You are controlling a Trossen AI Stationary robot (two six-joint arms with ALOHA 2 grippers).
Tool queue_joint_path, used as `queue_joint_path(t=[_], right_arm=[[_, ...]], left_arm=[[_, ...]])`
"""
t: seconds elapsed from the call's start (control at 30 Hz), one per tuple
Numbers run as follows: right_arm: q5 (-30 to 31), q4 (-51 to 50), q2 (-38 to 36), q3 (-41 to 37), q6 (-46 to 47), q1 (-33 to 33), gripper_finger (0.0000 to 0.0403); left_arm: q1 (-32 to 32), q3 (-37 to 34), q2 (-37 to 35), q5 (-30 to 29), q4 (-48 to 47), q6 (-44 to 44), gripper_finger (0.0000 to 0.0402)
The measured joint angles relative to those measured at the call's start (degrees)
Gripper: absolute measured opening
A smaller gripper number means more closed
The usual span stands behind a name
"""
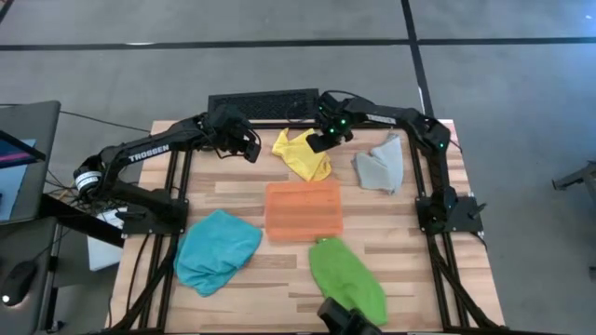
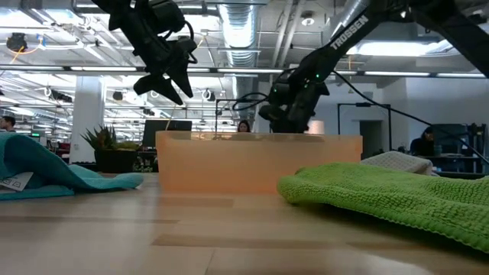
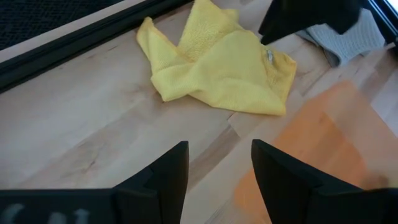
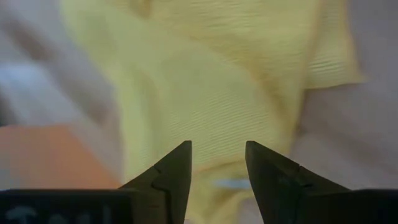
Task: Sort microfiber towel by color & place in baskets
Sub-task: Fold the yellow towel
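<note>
Jaws apart and empty, the right gripper hangs over a crumpled yellow towel at the table's far side. The left gripper, jaws also apart, hovers beside the same ribbed cloth. The shallow orange tray, a translucent low-rimmed rectangle, sits mid-table on pale wood planks. 3 more rumpled towels ring it: teal, green, grey.
</note>
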Motion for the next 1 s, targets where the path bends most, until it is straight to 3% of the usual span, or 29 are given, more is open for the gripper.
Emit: queue_joint_path(t=[0.23,1.0], right_arm=[[6.6,0.6,0.5,0.0,-0.1,-0.7,0.0171],[7.1,2.5,2.4,-0.3,-3.6,-0.6,0.0159]], left_arm=[[0.0,0.0,0.0,0.0,0.0,0.0,0.0167],[0.0,0.0,0.0,0.0,0.0,-0.3,0.0167]])
